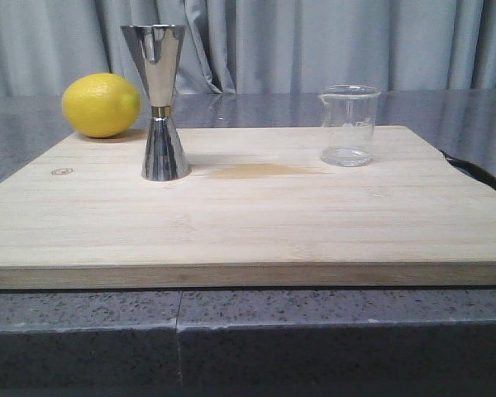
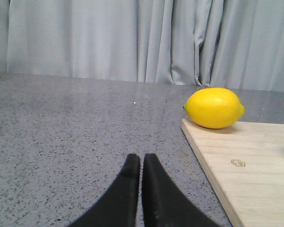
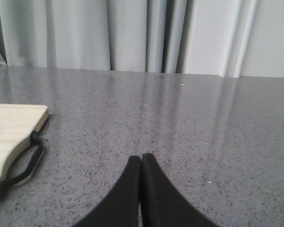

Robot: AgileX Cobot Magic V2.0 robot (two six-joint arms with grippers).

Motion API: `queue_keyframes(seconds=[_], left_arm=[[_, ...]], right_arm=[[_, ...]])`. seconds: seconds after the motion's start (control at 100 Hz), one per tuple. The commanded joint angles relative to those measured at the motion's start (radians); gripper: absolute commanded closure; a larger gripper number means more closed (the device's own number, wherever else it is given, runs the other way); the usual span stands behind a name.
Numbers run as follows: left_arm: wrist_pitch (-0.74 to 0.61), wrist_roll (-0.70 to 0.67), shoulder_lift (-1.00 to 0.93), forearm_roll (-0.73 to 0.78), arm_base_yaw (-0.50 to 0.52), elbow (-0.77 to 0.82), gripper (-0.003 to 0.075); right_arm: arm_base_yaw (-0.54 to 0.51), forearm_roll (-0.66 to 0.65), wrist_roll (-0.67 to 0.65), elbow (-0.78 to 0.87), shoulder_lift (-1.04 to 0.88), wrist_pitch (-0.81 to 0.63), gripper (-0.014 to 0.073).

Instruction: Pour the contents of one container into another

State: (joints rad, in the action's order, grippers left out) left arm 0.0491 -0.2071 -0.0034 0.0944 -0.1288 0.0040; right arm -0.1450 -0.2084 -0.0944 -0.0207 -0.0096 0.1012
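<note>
The clear glass beaker [image 1: 349, 126] stands upright on the right part of the wooden board [image 1: 248, 223]; it looks empty. The shiny steel jigger [image 1: 159, 101] with a gold waist band stands upright on the board's left part. Neither gripper shows in the front view. My left gripper [image 2: 141, 159] is shut, with nothing between its black fingers, low over the grey counter to the left of the board. My right gripper [image 3: 141, 158] is shut too, holding nothing, over the counter to the right of the board [image 3: 12, 125]. The beaker is out of both wrist views; the jigger's base just shows at the right edge of the left one.
A yellow lemon [image 1: 101, 105] [image 2: 214, 108] lies at the board's back left corner. A faint amber stain [image 1: 260, 170] marks the board between jigger and beaker. A black strap handle [image 3: 23, 168] hangs at the board's right end. Grey curtains close off the back.
</note>
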Motion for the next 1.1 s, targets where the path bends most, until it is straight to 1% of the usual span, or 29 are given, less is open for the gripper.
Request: queue_keyframes(seconds=[0.0,0.1,0.15,0.27,1.09], left_arm=[[-0.075,-0.001,-0.028,-0.01,0.001,0.037,0.0739],[-0.075,-0.001,-0.028,-0.01,0.001,0.037,0.0739],[-0.075,-0.001,-0.028,-0.01,0.001,0.037,0.0739],[-0.075,-0.001,-0.028,-0.01,0.001,0.037,0.0739],[-0.075,-0.001,-0.028,-0.01,0.001,0.037,0.0739]], right_arm=[[-0.001,0.012,0.032,0.013,-0.019,-0.12,0.0666],[0.0,0.035,0.032,0.067,-0.019,-0.153,0.0666],[0.004,0.045,0.032,0.065,-0.019,-0.11,0.0666],[0.02,0.045,0.034,0.065,-0.019,-0.124,0.0666],[0.02,0.045,0.034,0.065,-0.019,-0.124,0.0666]])
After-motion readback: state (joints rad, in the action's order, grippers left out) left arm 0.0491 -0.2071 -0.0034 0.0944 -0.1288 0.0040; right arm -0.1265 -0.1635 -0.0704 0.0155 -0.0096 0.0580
